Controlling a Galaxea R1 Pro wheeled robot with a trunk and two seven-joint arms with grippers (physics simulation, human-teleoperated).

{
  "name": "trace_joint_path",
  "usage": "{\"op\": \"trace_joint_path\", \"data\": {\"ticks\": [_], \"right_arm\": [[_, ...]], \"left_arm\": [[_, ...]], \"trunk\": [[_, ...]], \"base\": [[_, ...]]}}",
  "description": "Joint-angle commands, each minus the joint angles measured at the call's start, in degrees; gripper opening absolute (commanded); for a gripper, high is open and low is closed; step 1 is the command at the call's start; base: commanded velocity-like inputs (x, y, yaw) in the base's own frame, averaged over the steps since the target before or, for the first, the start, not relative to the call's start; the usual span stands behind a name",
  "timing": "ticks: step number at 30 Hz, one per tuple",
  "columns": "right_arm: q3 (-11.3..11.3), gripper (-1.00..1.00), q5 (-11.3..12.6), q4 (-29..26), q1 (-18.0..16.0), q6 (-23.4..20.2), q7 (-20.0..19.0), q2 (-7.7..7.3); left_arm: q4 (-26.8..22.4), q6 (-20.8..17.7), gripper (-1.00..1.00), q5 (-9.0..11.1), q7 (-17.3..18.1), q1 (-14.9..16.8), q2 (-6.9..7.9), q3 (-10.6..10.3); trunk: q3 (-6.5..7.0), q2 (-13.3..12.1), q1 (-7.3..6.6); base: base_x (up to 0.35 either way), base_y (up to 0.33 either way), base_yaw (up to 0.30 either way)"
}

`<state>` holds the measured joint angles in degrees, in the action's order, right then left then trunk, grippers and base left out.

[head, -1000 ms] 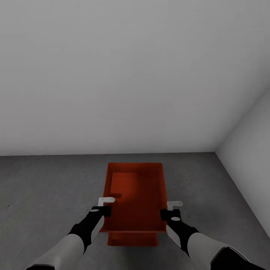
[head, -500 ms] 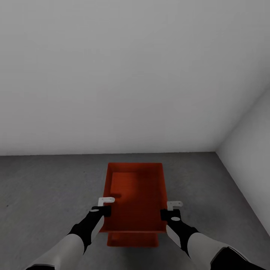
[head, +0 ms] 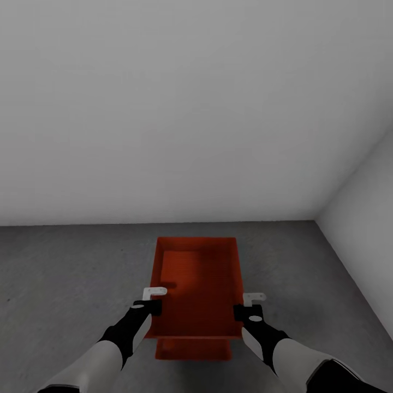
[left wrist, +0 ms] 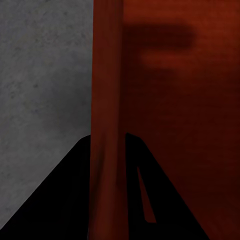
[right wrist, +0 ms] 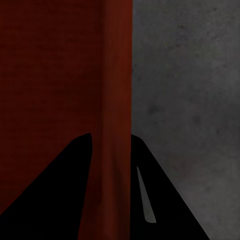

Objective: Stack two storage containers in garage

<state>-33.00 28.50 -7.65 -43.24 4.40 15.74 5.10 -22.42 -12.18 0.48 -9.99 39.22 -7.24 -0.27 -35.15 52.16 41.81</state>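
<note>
A red-orange storage container [head: 197,273] is held level between my two arms, over the dark grey concrete floor [head: 65,273] of the garage. My left gripper [head: 148,305] is shut on its left wall [left wrist: 106,100], which runs between the black fingers [left wrist: 60,200]. My right gripper [head: 248,311] is shut on the right wall [right wrist: 117,90] in the same way. Under the held bin, the near end of a second storage container [head: 192,349] shows on the floor. Whether the two bins touch cannot be told.
A plain white back wall [head: 164,109] stands just beyond the bins. A white side wall [head: 365,218] closes the corner at the right. Bare concrete stretches to the left and right of the containers.
</note>
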Motion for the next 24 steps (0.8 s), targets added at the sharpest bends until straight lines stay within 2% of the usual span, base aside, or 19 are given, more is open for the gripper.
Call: {"op": "trace_joint_path", "data": {"ticks": [1,24], "right_arm": [[0.9,-1.0,-0.5,-0.1,-0.1,1.3,0.1,-0.13],[0.9,-1.0,-0.5,-0.1,-0.1,1.2,0.2,-0.14]], "left_arm": [[0.5,-0.4,-1.0,-0.1,-0.5,0.0,0.12,-0.4],[0.5,-0.4,-1.0,0.0,-0.5,0.0,0.13,-0.4]], "trunk": [[-0.22,0.5,0.23],[-4.35,9.7,5.28]], "base": [[0.0,0.0,0.0],[0.0,0.0,0.0]]}}
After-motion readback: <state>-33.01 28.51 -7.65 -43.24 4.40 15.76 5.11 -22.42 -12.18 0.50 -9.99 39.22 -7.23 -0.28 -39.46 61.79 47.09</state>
